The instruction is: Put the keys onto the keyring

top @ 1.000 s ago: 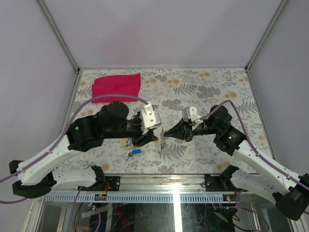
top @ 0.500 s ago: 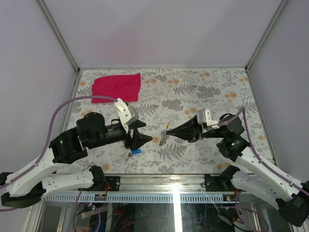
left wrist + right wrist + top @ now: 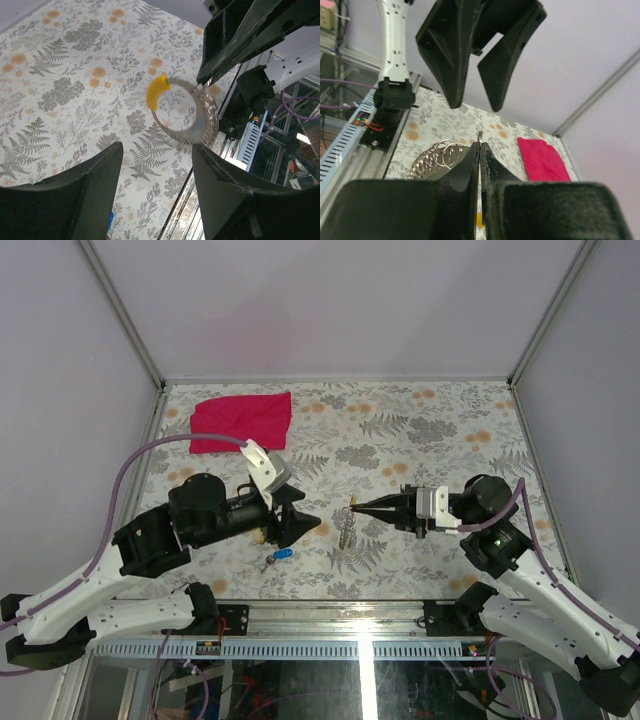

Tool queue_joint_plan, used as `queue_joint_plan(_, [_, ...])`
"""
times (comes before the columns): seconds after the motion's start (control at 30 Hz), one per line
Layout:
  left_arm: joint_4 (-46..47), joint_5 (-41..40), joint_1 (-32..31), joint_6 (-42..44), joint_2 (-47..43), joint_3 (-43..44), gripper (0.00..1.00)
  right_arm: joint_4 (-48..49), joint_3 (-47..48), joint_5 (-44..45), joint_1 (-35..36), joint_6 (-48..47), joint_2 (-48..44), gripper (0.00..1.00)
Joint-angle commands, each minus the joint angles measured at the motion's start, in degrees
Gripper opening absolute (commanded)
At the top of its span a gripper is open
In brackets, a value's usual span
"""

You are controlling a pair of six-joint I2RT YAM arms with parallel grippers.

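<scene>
Left wrist view shows the keyring hanging in the air just ahead of the left gripper, with a yellow sleeve along part of the ring itself. The ring is thin sprung wire: light, stiff and slick, and probably quick to swing or twist in a loose pinch. The safest hold is flat across the coil, leaving the split end free for a key blade.

The right gripper is clamped fully shut on the ring's rim, and the chain dangles beneath it toward the table. The left gripper's jaws stand well apart and hold nothing.

Both arms reach inward from opposite sides of the keyring, forearms low and nearly level. Their fingertips point at each other, near but not touching.

A blue key lies on the table to the left of the keyring, nearer the arm bases. It looks small and smooth, so its plastic head is the best place to grip it.
</scene>
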Motion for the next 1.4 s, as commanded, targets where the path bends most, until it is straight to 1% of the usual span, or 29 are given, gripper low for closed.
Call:
queue_joint_plan(0.0, [6.0, -3.5, -0.3, -2.4, -1.5, -1.9, 0.59, -10.1, 6.4, 4.8, 0.4, -8.5, 0.1, 0.0])
queue_joint_plan(0.17, [7.1, -4.2, -0.3, -3.0, -1.5, -2.0, 0.59, -10.4, 6.7, 8.0, 0.4, -4.8, -0.8, 0.0])
queue_joint_plan(0.33, [10.8, -2.8, -0.3, -2.7, -1.5, -2.1, 0.57, -7.4, 6.2, 9.2, 0.4, 3.1, -0.6, 0.0])
queue_joint_plan(0.6, [20.0, 5.6, -0.2, -1.3, -0.3, -3.0, 0.52, 9.4, 1.1, 9.9, 0.3, 19.7, -2.0, 0.0])
queue_joint_plan(0.87, [25.5, 11.2, -0.3, -1.5, 2.2, -2.6, 0.39, 22.8, -1.6, 11.1, 0.3, 31.1, -1.7, 0.0])
queue_joint_plan(1.07, [27.8, 12.5, -0.2, -1.6, 3.5, -2.2, 0.36, 29.8, -2.6, 11.3, 0.4, 36.1, -0.3, 0.0])
queue_joint_plan(1.37, [29.4, 14.8, -0.3, -1.2, 5.2, -0.6, 0.32, 32.0, -2.4, 10.4, 0.4, 38.2, 0.8, 0.0])
